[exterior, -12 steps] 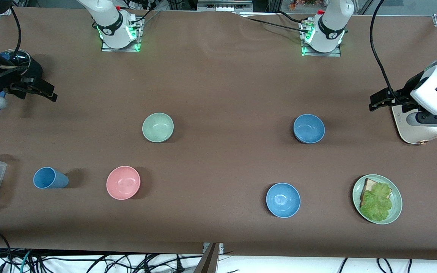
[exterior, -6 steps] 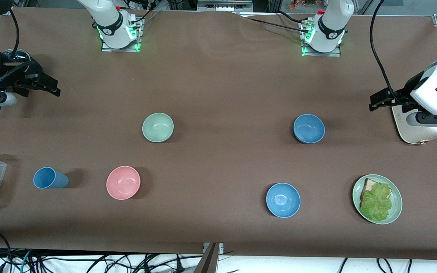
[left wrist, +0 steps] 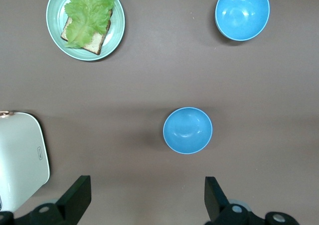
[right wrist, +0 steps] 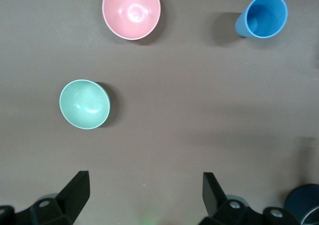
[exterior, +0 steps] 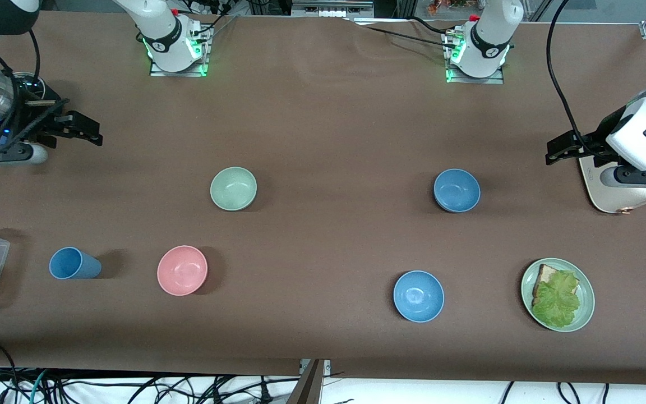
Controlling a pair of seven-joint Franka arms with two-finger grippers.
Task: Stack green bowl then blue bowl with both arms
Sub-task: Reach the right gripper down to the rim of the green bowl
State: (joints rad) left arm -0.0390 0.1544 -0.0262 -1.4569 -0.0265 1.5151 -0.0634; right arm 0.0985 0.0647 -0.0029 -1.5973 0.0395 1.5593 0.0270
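From the front, your green bowl (exterior: 233, 188) sat untouched toward the right arm's end of the tabletop (exterior: 323, 123), your blue bowl (exterior: 456, 190) toward the left arm's.

Left wrist: the left claw (left wrist: 144, 200) gaped; you risked seizing the glossier bowl (left wrist: 242, 12) (similar colour).

Right wrist: the right claw (right wrist: 144, 197) gaped too, off-centre from green.

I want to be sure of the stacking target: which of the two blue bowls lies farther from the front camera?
The muted steel-blue bowl, level with the green bowl. The brighter, glossier blue bowl sits nearer the camera, beside the plate.
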